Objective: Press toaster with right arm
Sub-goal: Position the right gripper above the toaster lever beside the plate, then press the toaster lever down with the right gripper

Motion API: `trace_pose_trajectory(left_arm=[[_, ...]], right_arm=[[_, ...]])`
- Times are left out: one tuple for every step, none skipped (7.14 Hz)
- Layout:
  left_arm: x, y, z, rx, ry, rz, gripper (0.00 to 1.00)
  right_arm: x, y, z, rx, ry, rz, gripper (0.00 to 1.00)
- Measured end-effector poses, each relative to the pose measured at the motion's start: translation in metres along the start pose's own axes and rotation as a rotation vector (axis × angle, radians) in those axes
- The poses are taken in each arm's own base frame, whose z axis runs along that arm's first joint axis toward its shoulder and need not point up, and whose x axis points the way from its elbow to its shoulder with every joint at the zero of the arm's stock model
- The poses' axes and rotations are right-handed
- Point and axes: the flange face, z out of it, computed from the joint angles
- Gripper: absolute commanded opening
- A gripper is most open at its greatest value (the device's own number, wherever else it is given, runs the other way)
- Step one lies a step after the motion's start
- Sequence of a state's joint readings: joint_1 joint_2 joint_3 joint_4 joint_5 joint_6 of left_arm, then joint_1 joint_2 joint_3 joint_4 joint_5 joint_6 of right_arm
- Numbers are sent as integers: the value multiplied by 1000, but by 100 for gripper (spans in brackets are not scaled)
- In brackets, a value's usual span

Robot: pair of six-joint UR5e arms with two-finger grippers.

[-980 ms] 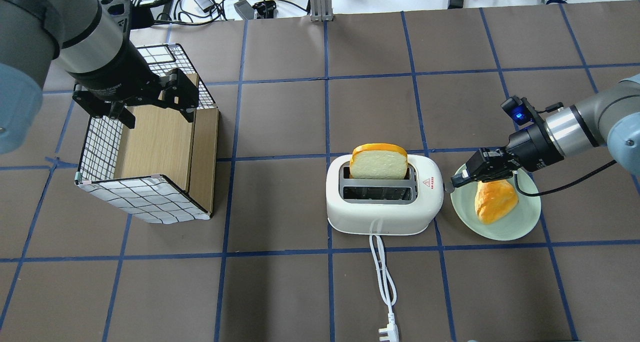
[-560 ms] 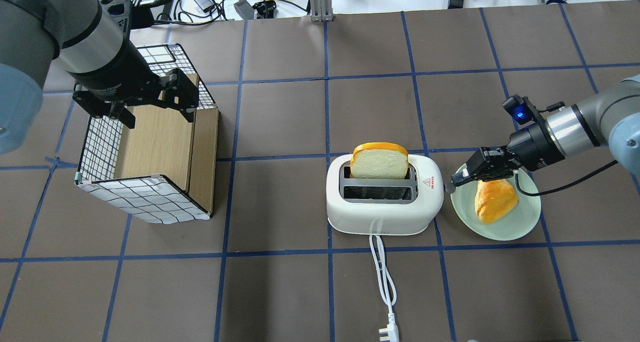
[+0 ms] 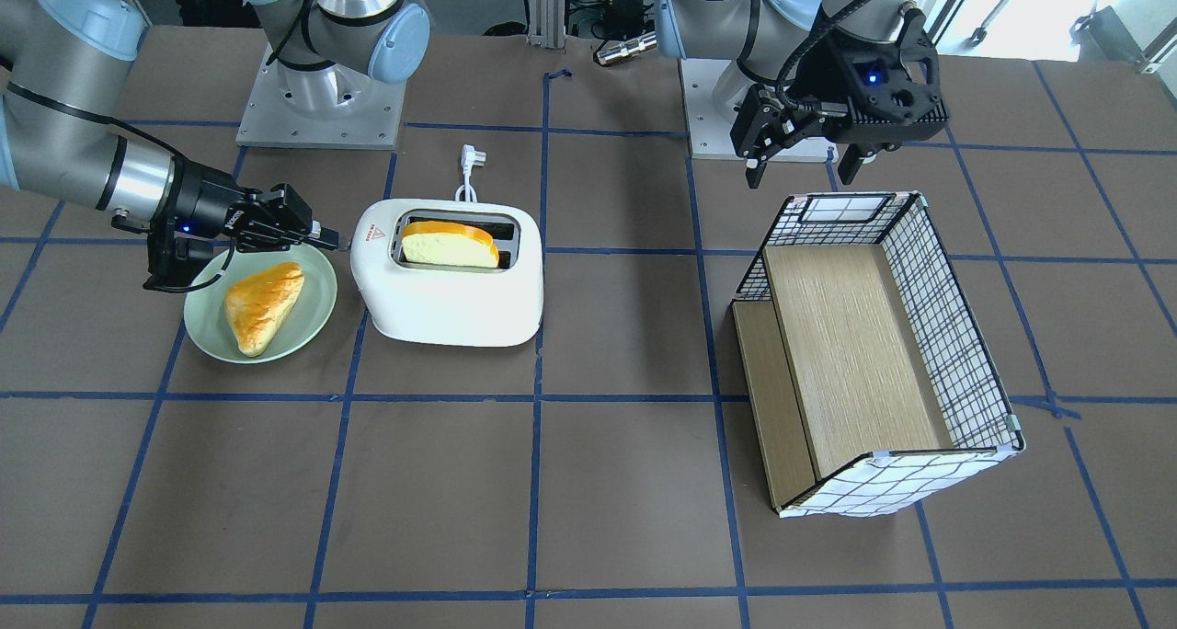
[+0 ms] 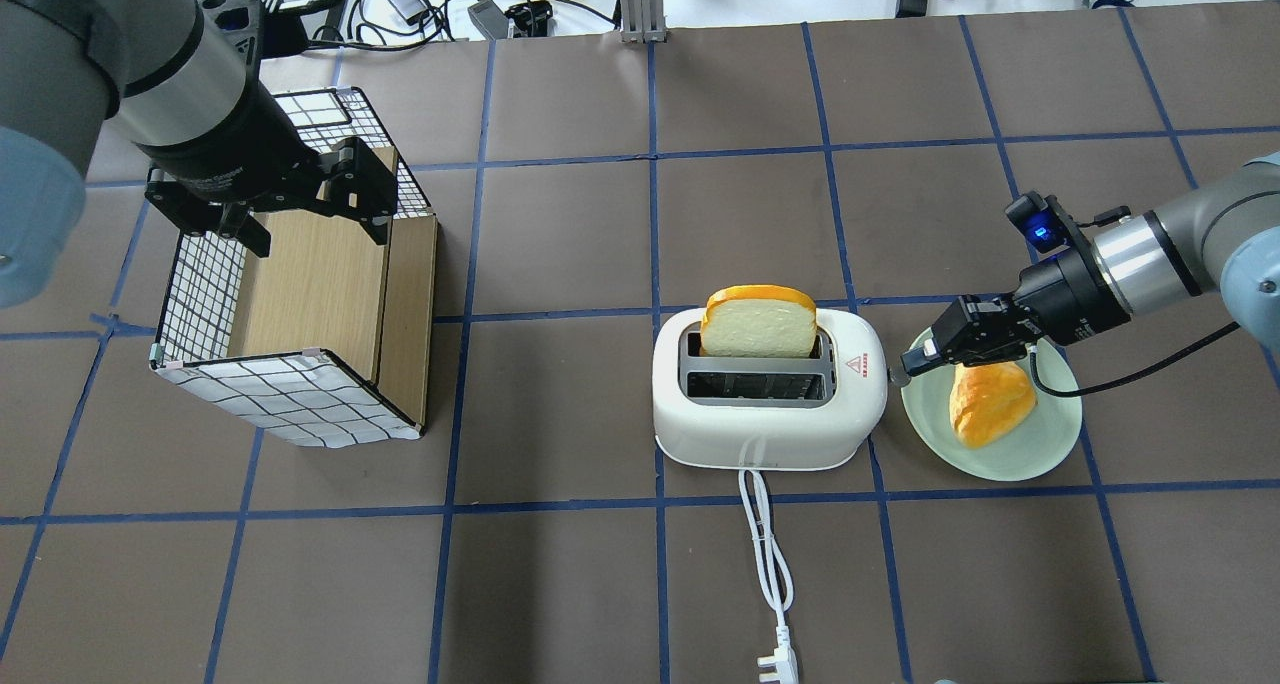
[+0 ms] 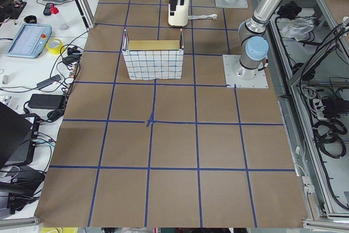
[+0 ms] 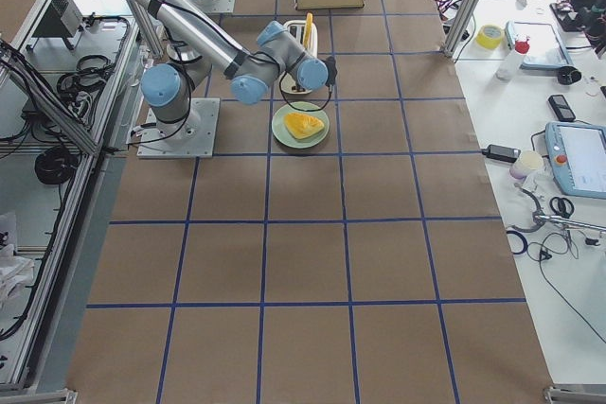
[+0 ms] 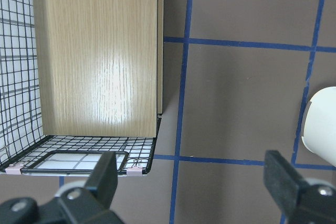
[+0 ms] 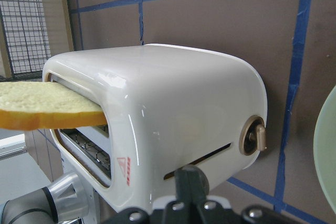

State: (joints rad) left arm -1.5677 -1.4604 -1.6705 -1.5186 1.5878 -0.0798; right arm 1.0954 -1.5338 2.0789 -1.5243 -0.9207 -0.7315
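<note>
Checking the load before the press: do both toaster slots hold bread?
No, one bread slice stands in the toaster, and its other slot shows only bare grating.

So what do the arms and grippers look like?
Both are silver-grey tubes with light-blue joint caps and a blue wrist light. The right arm has a thin black cable behind its black two-finger right gripper; the left arm carries a thick ribbed black hose above its matching left gripper.

Left hand [image 7: 190, 170] spread; wooden rack [image 7: 100, 51] upper left, toaster [image 7: 323, 125] right.
</note>
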Motion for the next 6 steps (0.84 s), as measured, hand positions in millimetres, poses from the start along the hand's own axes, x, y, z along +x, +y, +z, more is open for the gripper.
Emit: trace_pose_trajectory(left_arm=[[0, 0, 0, 0, 0, 0, 100], [0, 0, 0, 0, 0, 0, 100], [0, 0, 0, 0, 0, 0, 100], [0, 0, 0, 0, 0, 0, 100], [0, 0, 0, 0, 0, 0, 100], [0, 0, 0, 0, 0, 0, 100]], right_arm=[[-1, 0, 1, 6, -13, 1, 0], [-2, -1, 2, 9, -19, -4, 0], [-1, -1, 3, 7, -22, -9, 0], [0, -1, 4, 3, -24, -11, 0], [1, -1, 5, 0, -26, -10, 0], [3, 1, 8, -3, -30, -8, 0]])
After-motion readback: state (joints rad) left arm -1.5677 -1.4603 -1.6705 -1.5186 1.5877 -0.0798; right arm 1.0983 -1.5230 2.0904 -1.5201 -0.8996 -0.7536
